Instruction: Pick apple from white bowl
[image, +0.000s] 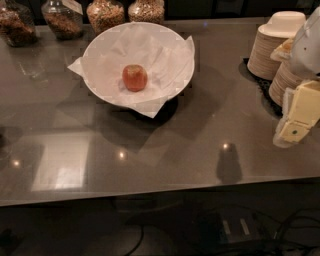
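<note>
The apple (134, 77), small and red-orange with a paler patch on top, lies in the middle of the white bowl (106, 40). The bowl is wide and round, stands on a dark base, and is lined with crinkled white paper that sticks out past its rim. My gripper (295, 122) is at the far right edge of the view, above the counter and well to the right of the bowl. It is pale yellow and white and holds nothing that I can see.
Stacks of small beige paper bowls (272, 45) stand at the back right, behind my arm. Several glass jars of grains (106, 14) line the back edge. The grey glossy counter (165, 150) ends at a front edge, with dark floor and cables below.
</note>
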